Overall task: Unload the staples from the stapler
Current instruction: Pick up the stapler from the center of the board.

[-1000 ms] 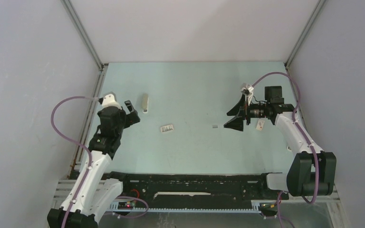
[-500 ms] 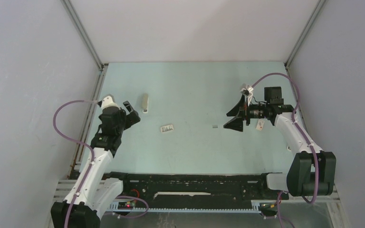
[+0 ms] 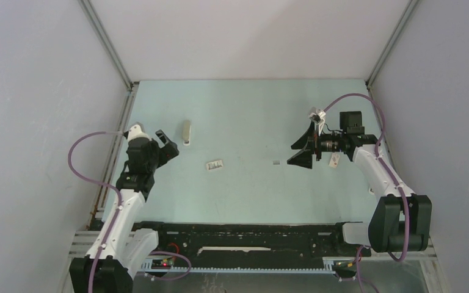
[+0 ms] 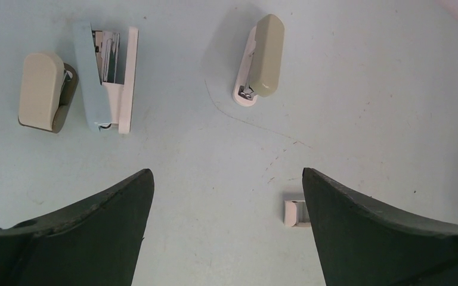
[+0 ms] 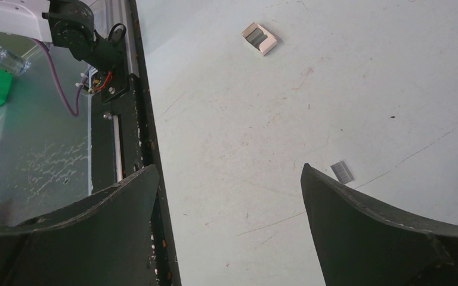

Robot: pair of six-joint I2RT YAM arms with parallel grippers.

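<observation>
L tool (image 3: 167, 140) has backed slightly toward near-left of desk (image 3: 250, 116), R tool (image 3: 290, 155) static, both wide open & empty; stapler (image 3: 334, 160) lies by L tool, staples (image 3: 275, 162) near R tool's tips; stapler prob. light, stiff, slick: pinch across mid-body sides

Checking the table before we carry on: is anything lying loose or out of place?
A short strip of staples lies loose on the table near the open right gripper, well apart from the small open box.
</observation>
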